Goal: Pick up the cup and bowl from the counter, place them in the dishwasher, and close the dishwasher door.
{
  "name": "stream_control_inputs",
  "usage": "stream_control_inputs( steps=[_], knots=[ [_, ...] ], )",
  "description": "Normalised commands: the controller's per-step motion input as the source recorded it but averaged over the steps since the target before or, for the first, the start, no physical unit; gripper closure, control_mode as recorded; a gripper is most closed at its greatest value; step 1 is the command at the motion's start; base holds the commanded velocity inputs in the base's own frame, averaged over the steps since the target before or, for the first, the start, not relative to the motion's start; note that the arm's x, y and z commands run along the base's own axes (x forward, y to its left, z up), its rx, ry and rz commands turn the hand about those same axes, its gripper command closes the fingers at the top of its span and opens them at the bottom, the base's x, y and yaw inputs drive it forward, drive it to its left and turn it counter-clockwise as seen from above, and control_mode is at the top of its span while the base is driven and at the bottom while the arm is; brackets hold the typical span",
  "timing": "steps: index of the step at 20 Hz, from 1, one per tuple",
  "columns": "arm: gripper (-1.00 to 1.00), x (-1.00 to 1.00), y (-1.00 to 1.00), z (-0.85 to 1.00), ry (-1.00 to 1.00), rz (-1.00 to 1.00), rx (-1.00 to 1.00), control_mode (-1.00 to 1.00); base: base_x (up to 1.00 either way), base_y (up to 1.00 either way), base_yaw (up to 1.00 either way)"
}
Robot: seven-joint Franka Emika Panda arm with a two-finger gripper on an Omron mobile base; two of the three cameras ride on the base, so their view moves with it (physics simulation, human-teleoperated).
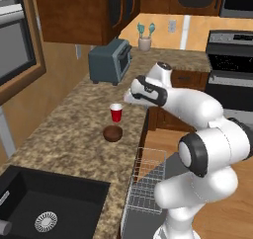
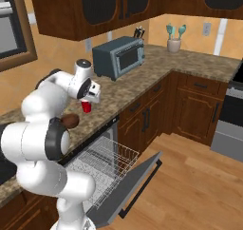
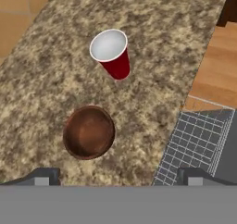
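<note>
Above the counter [image 3: 41, 79], open tool [image 3: 118, 177] seemingly overhangs bowl [image 3: 89, 132] beside cup [image 3: 111, 53].

A red cup [image 3: 112, 54] with a white inside and a dark brown bowl [image 3: 89, 132] on a speckled brown granite surface [image 3: 55, 79], beside a white wire rack [image 3: 196, 142].

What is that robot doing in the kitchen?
The robot arm is reaching over the counter with its gripper open and empty, above a red cup and a brown bowl. Both stand upright on the granite, close together but not touching. Right below the counter edge, the dishwasher door is folded down and the white wire rack is pulled out. Nothing has been picked up or put in yet.
</note>
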Motion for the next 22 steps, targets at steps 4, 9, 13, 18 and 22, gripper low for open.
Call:
stream_control_inputs(
  steps=[4, 9, 13, 18, 22],
  knots=[
    [-1.00, 0.73, 0.14, -0.42, 0.00, 0.00, 0.06, -1.00, 0.00, 0.00, 0.00],
    [-1.00, 0.67, 0.16, -0.24, 0.00, 0.00, 0.01, -1.00, 0.00, 0.00, 0.00],
    [-1.00, 0.53, 0.04, 0.00, 0.04, 0.00, 0.00, -1.00, 0.00, 0.00, 0.00],
    [-1.00, 0.46, 0.04, -0.23, 0.00, 0.00, 0.00, -1.00, 0.00, 0.00, 0.00],
    [-1.00, 0.45, 0.09, -0.43, 0.00, 0.00, 0.00, -1.00, 0.00, 0.00, 0.00]
  ],
)
